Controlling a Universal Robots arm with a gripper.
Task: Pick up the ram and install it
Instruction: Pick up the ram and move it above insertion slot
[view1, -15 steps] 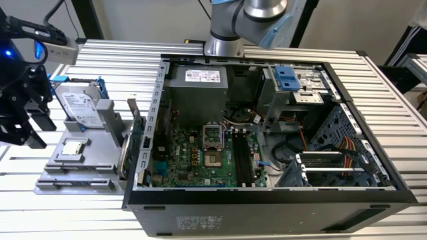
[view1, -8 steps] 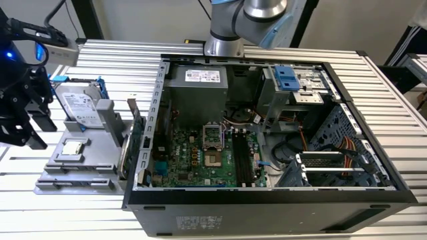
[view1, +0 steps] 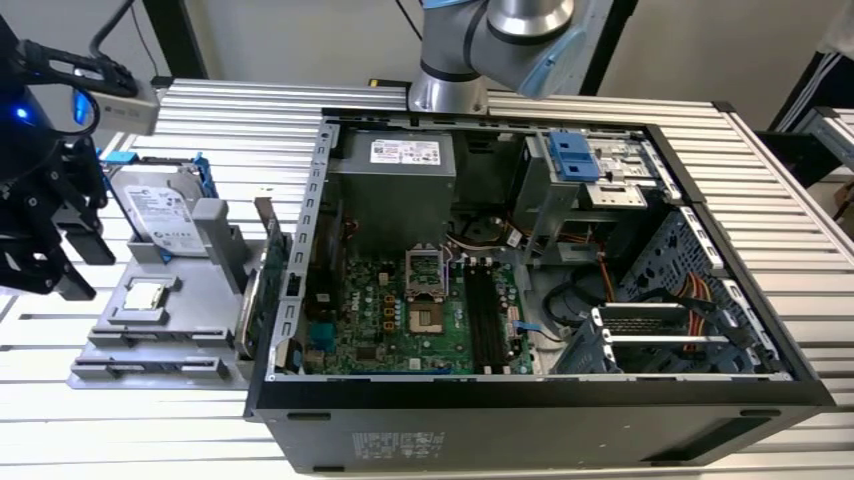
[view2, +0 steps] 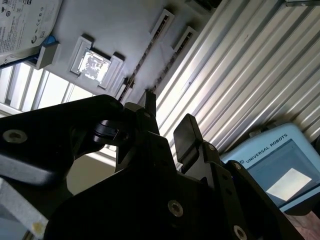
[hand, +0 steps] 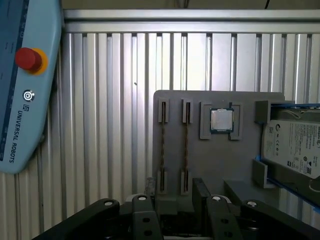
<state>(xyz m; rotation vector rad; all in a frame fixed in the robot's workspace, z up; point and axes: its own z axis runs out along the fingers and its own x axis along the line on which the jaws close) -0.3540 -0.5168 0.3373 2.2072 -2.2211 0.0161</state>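
Two ram sticks stand on edge side by side in the slots of a grey holder tray (hand: 220, 165). In the first wrist view they show as thin dark lines, one ram stick (hand: 162, 145) and its neighbour (hand: 186, 145). The second wrist view shows the same pair, with one ram stick (view2: 146, 54) closest to a fingertip. My gripper (hand: 175, 192) hangs above the near end of the sticks, open, with nothing between its fingers (view2: 187, 131). In the exterior view the gripper (view1: 70, 258) hovers at the far left, over the tray (view1: 174, 340).
The tray also carries a processor chip (hand: 221, 120) and a silver hard drive (hand: 295, 147) in a blue frame. A green card (view1: 274, 270) stands at the tray's edge beside the open computer case (view1: 534, 400), whose motherboard memory slots (view1: 483, 320) lie exposed. A blue teach pendant (hand: 25, 85) rests on the ribbed table.
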